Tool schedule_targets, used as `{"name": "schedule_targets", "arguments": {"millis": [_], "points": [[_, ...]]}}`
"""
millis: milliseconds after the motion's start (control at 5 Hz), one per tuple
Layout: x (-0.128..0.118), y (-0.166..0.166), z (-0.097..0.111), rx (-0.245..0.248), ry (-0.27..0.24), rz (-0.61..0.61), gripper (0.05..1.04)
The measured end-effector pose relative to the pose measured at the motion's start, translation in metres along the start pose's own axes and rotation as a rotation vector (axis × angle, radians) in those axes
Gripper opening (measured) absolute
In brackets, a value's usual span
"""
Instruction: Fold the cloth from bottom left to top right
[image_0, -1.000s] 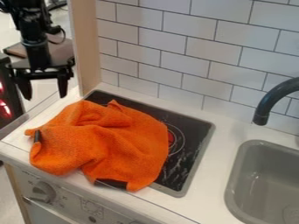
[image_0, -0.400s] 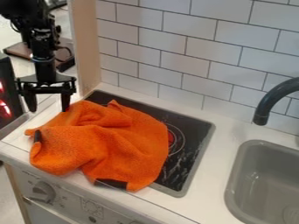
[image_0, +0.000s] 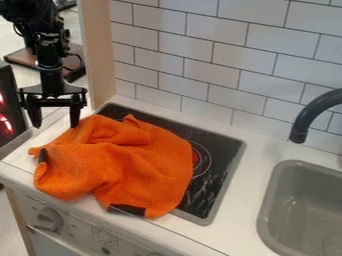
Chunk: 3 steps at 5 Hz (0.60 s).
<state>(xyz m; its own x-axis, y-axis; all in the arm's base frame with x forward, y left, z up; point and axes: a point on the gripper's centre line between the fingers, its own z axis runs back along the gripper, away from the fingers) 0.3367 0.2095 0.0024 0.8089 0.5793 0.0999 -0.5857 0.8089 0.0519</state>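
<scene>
At the upper left of the camera view hangs the black gripper (image_0: 55, 122), its two fingers pointing down and spread apart with nothing between them. It is open, over the counter's left part, just above and left of the cloth's upper left edge. The orange cloth (image_0: 127, 160) lies rumpled across the left of the stove top and onto the white counter, with a raised fold near its top. Dark patches show at its left corner and at its lower edge.
The black stove top (image_0: 224, 150) with a red-centred ring shows right of the cloth. A grey sink (image_0: 280, 200) and dark faucet (image_0: 310, 112) stand at the right. A tiled wall (image_0: 200, 65) and wooden post (image_0: 100, 55) rise behind. Knobs (image_0: 50, 218) line the front.
The gripper has moved right and down from its place a second ago, toward the cloth's upper left edge, and has barely moved since the middle frame. The cloth lies as before.
</scene>
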Motion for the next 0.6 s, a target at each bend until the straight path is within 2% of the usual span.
{"name": "schedule_targets", "arguments": {"millis": [200,400,600], "points": [[-0.007,-0.014,-0.011,-0.024,0.012,-0.069,0.997],[-0.012,-0.018,-0.011,-0.035,0.011,-0.09,0.999],[-0.022,-0.028,-0.007,-0.053,0.016,-0.116,0.947]]}}
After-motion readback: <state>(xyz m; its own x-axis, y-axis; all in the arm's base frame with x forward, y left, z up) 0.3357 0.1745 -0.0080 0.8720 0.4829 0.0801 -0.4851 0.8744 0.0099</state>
